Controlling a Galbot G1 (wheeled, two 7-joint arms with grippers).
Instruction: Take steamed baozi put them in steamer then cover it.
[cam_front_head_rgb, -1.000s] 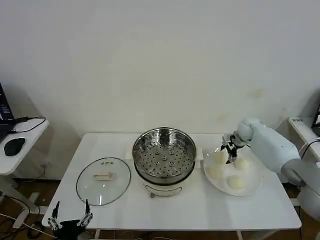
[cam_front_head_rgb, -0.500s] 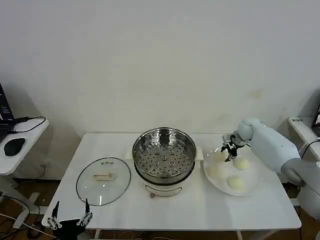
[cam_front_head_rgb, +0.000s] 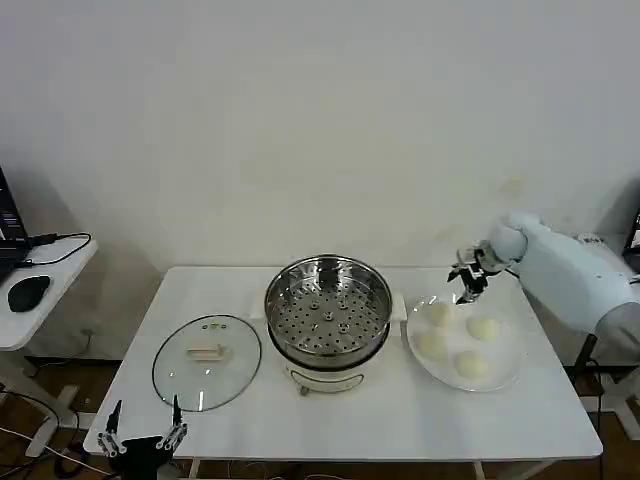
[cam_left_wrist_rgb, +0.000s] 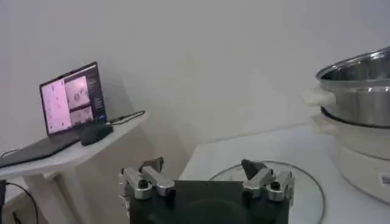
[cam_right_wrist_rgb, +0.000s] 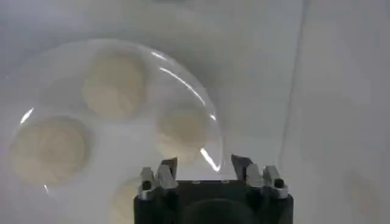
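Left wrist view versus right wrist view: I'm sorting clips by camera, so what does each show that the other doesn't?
The left wrist view alone shows the steamer, the cover lying flat on the table, the open left tool and a laptop on a side desk. The right wrist view alone shows the steamed baozi on their plate below the open, empty right tool. Both share the white tabletop.

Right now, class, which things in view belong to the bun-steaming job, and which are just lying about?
Belonging to the job:
steamed baozi on the plate
steamer
cover
right gripper, open above the plate

Lying about:
laptop
mouse
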